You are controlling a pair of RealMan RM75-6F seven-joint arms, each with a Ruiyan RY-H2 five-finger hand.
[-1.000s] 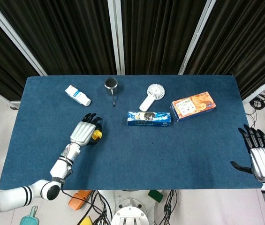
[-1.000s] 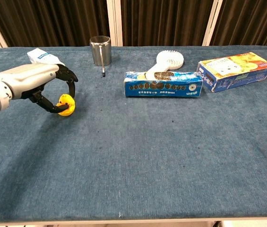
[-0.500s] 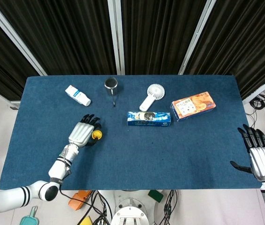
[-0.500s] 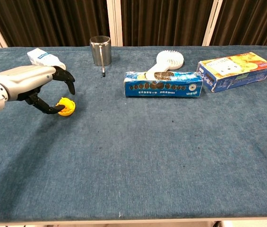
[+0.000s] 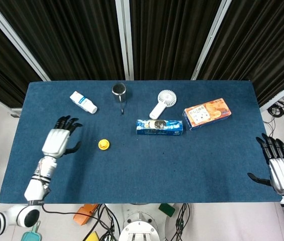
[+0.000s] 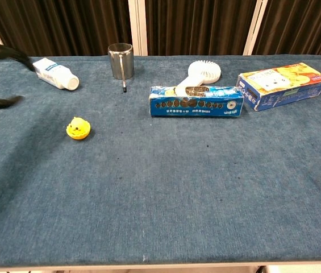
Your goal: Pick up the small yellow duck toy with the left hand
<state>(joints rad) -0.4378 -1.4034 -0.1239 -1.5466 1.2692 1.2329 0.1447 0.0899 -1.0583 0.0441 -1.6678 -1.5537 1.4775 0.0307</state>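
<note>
Evidently, the left hand has let go: the small yellow plastic duck toy [image 5: 103, 144] sits alone on the blue cloth table [image 5: 147, 170], touched by nothing. Left hand [image 5: 58, 140], fingers spread and empty, hangs well left of it. Right hand [image 5: 281, 170], likewise spread and empty, idles at the right edge. The left hand is drawing back from the duck it has released.

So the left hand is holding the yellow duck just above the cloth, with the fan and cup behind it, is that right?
Not quite: the left hand holds nothing. The head view shows it open and apart from the yellow duck, which sits on the blue cloth on its own. The fan and cup do stand further back.
</note>
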